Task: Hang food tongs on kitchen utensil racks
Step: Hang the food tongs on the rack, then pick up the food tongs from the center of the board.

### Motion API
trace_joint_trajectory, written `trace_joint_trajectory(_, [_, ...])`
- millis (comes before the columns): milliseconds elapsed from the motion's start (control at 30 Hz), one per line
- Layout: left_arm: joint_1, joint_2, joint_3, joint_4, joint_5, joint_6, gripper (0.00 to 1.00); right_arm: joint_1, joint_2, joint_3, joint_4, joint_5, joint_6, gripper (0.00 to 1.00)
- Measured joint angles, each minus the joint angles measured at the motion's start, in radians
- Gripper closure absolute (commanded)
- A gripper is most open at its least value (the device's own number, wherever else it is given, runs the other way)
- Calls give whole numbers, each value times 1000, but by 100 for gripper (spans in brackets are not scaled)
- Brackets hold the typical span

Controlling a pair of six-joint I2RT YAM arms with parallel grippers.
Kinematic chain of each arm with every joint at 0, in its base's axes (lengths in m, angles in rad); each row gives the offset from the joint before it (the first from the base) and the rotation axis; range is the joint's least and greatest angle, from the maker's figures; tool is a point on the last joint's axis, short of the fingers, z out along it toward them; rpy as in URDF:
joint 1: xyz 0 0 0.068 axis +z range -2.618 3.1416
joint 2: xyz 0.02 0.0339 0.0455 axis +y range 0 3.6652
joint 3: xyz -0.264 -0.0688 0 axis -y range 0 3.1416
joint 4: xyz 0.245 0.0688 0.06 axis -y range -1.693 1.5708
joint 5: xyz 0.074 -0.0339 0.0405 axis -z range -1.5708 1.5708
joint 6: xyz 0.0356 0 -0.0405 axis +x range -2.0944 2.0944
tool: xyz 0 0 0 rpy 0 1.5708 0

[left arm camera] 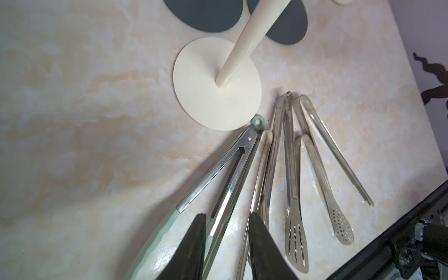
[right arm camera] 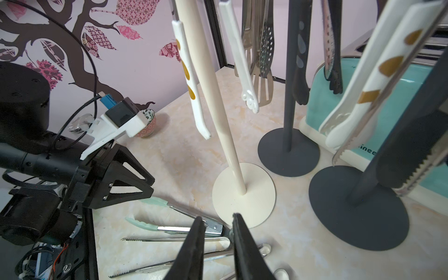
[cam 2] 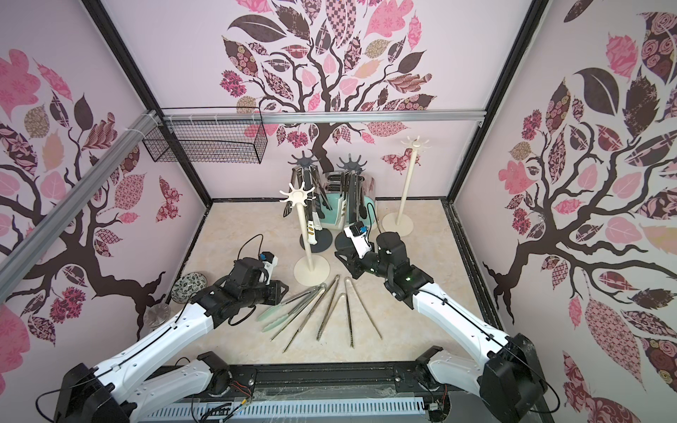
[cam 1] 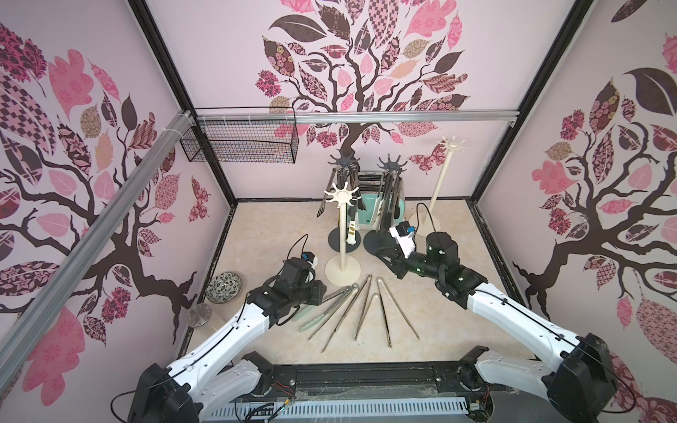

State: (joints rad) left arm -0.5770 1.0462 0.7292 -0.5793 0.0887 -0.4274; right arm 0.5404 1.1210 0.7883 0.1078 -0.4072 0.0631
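the left gripper [left arm camera: 226,218] hovers low over the fan of food tongs lying on the marble-look tabletop [cam 1: 263,238], its jaws apart and closed on nothing; in the left wrist view one steel arm of the mint-tipped tongs [left arm camera: 246,143] runs through the gap between the fingers, nearer one finger, and i cannot tell whether it touches it. the ring end of these tongs lies just beside the round base of the near cream rack [cam 1: 343,241]. next to them the bare steel tongs [left arm camera: 297,242] spread out flat, hinge ends towards that rack, slotted and perforated tips towards the robot. the right gripper [right arm camera: 218,215] hangs above the hinge ends of the fan, near the base of a dark grey rack, its jaws only narrowly parted with nothing between them. white tongs with yellow patches [cam 1: 352,229] hang from the near cream rack's crown. the two dark grey racks [cam 1: 343,161] behind it carry many hanging tongs, in front of a teal toaster [cam 1: 370,208]. the far cream rack [cam 1: 439,183] stands at the back right, well apart
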Motion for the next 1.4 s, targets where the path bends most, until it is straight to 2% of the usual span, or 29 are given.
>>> trace_joint_trajectory(333, [-10, 193, 97, -216, 56, 13, 70, -8, -87, -82, -14, 38, 2, 75])
trace_joint_trajectory(667, [-134, 409, 168, -287, 36, 41, 71, -9, -149, -108, -6, 63, 16, 74])
trace_joint_trajectory(933, [-136, 460, 210, -301, -33, 74, 71, -9, -156, -129, -9, 76, 16, 74])
trace_joint_trajectory(1133, [-136, 532, 216, -291, -36, 96, 71, -9, -159, -129, -11, 84, 16, 74])
trace_joint_trajectory(1400, [-136, 558, 216, -266, -45, 108, 72, -9, -163, -129, -14, 93, 16, 74])
